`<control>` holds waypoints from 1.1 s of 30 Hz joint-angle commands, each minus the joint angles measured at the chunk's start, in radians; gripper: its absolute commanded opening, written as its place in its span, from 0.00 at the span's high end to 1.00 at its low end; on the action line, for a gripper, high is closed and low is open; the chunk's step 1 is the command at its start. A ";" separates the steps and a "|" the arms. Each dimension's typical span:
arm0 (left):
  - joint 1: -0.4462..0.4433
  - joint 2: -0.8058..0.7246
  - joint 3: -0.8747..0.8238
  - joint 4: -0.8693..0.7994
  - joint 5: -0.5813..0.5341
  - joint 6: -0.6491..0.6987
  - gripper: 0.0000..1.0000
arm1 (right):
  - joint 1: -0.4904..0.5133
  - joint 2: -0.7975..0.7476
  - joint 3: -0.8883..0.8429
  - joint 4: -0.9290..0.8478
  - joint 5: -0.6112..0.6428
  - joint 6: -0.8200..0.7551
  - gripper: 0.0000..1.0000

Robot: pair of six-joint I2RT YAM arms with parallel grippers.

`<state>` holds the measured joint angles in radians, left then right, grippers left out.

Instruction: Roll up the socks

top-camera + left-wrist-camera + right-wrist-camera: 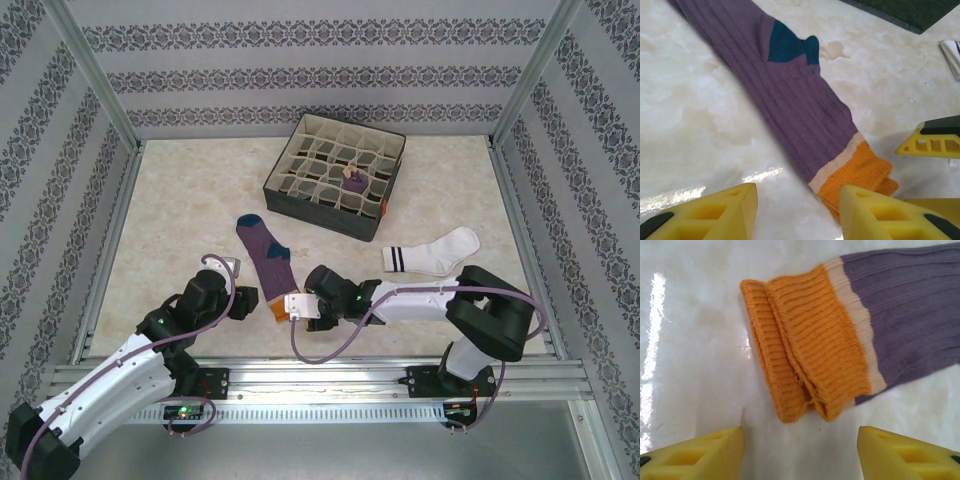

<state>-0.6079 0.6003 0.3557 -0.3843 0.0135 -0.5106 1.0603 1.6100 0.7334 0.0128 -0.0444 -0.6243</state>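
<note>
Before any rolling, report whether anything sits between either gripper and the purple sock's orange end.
Nothing visible is in the way. The left gripper and right gripper both stand open right at the orange end of the purple sock, with only bare table around it.

Desk (170, 220) was bare across the left and upper right of the frame, so passage was easy there. Box (335, 175) blocked upper centre. White sock (435, 252) lay right of centre. Lower centre was tight: left pincer (240, 300) and right pincer (300, 306) crowded the purple sock (264, 255) end.
</note>
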 commanded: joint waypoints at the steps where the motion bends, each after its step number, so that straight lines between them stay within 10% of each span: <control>1: -0.004 -0.008 0.034 -0.060 -0.027 -0.031 0.53 | 0.022 0.048 0.044 0.024 0.049 -0.067 0.38; 24: -0.006 0.029 0.039 -0.059 0.004 -0.002 0.53 | 0.053 0.192 0.081 0.188 0.083 -0.093 0.58; 33: -0.006 0.084 0.067 -0.040 0.015 0.033 0.53 | 0.053 0.240 0.103 0.249 0.119 -0.082 0.50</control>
<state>-0.6075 0.6750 0.3885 -0.4343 0.0193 -0.5087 1.1168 1.7054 0.8066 -0.0212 0.0074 -0.7143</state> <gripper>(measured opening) 0.467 0.501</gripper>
